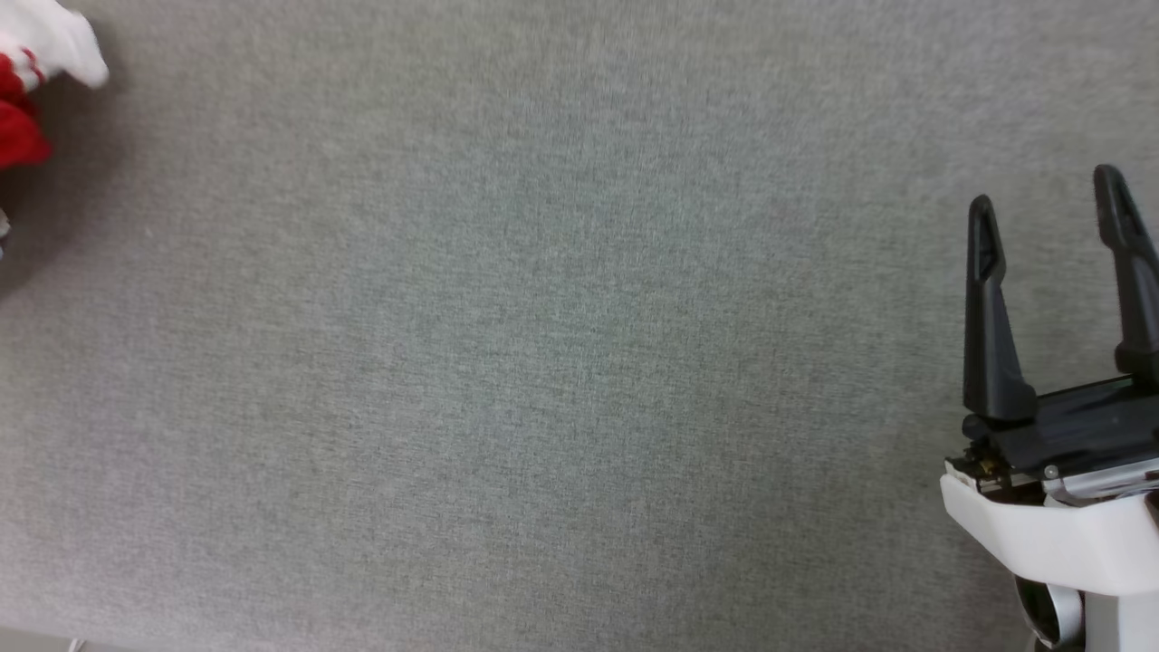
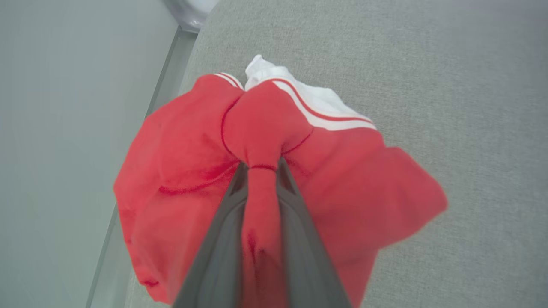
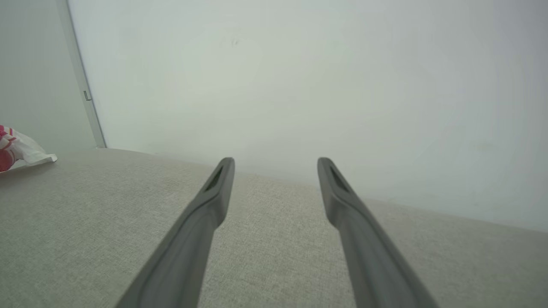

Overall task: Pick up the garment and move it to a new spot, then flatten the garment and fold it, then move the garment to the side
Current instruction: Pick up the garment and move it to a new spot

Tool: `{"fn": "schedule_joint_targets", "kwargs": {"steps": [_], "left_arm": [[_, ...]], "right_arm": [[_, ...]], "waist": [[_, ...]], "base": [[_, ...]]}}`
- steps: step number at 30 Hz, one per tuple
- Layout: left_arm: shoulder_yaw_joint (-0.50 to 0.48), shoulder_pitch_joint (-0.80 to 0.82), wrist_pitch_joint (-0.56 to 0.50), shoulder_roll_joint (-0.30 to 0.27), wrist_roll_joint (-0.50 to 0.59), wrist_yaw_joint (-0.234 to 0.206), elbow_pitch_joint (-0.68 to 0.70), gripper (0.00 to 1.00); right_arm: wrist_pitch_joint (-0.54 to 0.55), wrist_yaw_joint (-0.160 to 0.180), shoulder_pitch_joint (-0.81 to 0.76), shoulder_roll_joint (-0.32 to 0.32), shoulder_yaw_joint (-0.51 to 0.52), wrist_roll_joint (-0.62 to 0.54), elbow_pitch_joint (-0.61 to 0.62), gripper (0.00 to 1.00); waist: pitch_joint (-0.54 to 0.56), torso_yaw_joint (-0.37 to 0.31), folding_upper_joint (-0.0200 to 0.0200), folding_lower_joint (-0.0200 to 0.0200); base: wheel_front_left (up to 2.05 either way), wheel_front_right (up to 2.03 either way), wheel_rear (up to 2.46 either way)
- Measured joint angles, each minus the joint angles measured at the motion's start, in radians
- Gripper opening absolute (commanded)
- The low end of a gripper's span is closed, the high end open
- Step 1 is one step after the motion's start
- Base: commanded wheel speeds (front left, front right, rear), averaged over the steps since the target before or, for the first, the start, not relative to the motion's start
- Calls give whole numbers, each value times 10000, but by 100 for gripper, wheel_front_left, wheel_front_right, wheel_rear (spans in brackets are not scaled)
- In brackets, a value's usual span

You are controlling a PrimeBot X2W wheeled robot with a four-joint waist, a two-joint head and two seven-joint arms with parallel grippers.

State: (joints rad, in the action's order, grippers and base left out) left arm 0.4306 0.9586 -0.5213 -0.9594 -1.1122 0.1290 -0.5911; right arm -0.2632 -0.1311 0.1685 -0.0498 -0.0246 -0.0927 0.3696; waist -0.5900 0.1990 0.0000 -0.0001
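The garment [image 2: 180, 141] is a bunched red shirt with a white sleeve and red-white striped trim, held up near the left edge of the grey surface. My left gripper [image 2: 262, 164] is shut on a pinched fold of its red cloth, which runs down between the two fingers. In the head view only a corner of the garment [image 1: 18, 136] shows, at the far upper left. My right gripper [image 1: 1046, 188] stands open at the lower right, well away from the shirt, with nothing between its fingers [image 3: 214, 201]. The right wrist view catches the garment [image 3: 17, 149] at its left edge.
A grey cloth-covered table [image 1: 543, 362] spreads across the head view. Its left edge [image 2: 145, 115] runs just beside the garment, with a pale floor or wall beyond. A plain white wall [image 3: 299, 85] stands behind the table's far edge.
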Motion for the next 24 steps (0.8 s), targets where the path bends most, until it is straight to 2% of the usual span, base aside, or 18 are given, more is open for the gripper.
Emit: {"fn": "schedule_joint_targets", "kwargs": {"steps": [6,14,18,24], "left_arm": [[683,864,165,-637,458,2,1294,0],[1620,2507,-44,-637,1181,2,3273,0],[2169,3393,-383,-257,1417,2,4034,0],[3156,4643,-784,897,1664,2,4696,0]], "right_arm": [[-2,0,-44,0,-90,502,-314,100],[-2,0,-60,-2,-52,1085,-554,100],[-2,0,-112,-4,-19,1356,-671,100],[-2,0,-131,-8,17,1755,-792,100]], "waist": [[837,-156,0,0],[1583,-633,1,0],[1823,-991,0,0],[2096,-1645,1,0]], "base": [[0,0,0],[0,0,0],[0,0,0],[0,0,0]]}}
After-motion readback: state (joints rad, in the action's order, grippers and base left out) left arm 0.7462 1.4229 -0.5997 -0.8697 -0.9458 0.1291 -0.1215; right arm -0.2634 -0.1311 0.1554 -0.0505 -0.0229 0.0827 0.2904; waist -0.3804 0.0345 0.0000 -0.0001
